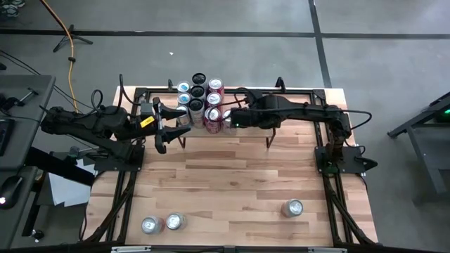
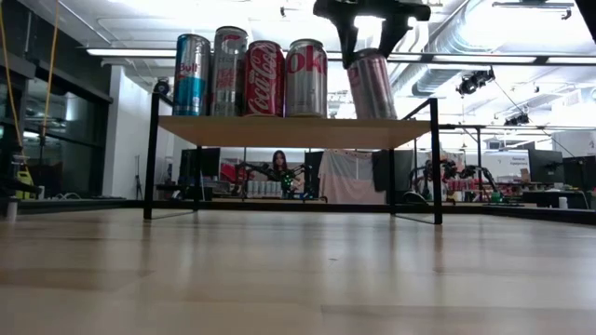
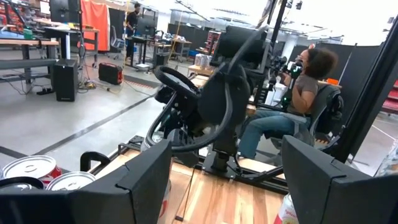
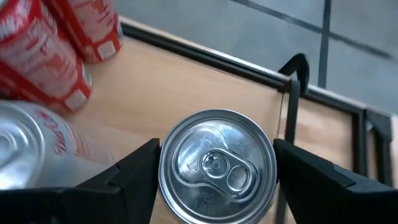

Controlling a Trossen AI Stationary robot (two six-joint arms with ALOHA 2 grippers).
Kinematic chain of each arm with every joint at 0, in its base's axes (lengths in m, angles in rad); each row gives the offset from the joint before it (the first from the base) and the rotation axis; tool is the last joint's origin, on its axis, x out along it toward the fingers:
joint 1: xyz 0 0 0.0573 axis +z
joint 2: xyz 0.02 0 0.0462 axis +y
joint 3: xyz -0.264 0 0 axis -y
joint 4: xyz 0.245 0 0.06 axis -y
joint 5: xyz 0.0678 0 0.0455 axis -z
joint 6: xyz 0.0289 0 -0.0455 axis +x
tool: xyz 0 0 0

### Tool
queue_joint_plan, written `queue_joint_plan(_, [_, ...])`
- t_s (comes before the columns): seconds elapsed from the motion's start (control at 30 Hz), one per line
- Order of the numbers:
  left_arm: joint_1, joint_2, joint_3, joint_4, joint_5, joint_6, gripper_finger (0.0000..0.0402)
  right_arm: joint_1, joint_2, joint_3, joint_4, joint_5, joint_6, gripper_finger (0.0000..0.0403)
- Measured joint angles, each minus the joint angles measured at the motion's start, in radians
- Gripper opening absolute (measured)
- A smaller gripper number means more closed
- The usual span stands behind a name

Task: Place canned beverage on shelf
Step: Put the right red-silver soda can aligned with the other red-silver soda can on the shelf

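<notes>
both arms are matte black, built of chunky rounded links. the left gripper [image 1: 163, 127] has a yellow tag just behind its fingers, which are broad flat black wedges (seen close in its wrist view). black cables loop behind the right gripper [image 1: 226, 117], and a small green light glows just behind its fingers.

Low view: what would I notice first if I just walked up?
A row of tall cans standing on the shelf. At the row's end, the right claw comes down from above around one more can, which tilts over the shelf's end. The left claw waits open beside the shelf.
</notes>
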Motion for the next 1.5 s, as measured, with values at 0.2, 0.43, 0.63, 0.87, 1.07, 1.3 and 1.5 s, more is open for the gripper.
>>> queue_joint_plan(0.2, [0.0,0.0,0.0,0.017,0.0,-0.017,0.0241,-0.04,-0.04,0.0,0.011,-0.039,-0.271,0.0265])
queue_joint_plan(0.43, [0.0,0.0,0.0,0.057,-0.012,-0.018,0.0241,-0.096,-0.117,0.0,0.176,-0.165,-0.622,0.0265])
queue_joint_plan(0.63, [0.0,0.0,0.0,0.105,-0.012,-0.019,0.0241,-0.168,-0.145,0.0,0.23,-0.333,-0.859,0.0265])
queue_joint_plan(0.87, [0.0,0.0,0.0,0.112,-0.012,-0.018,0.0241,-0.275,-0.152,0.0,0.318,-0.598,-1.122,0.0265])
queue_joint_plan(1.07, [0.0,0.0,0.0,0.125,-0.012,-0.019,0.0241,-0.377,-0.152,0.0,0.391,-0.797,-1.316,0.0264])
queue_joint_plan(1.3, [0.0,0.0,0.0,0.186,-0.013,-0.018,0.0241,-0.44,-0.083,0.0,0.386,-0.955,-1.453,0.0264])
queue_joint_plan(1.5, [0.0,0.0,0.0,0.251,-0.012,-0.018,0.0241,-0.445,-0.018,-0.001,0.42,-1.001,-1.546,0.0264])
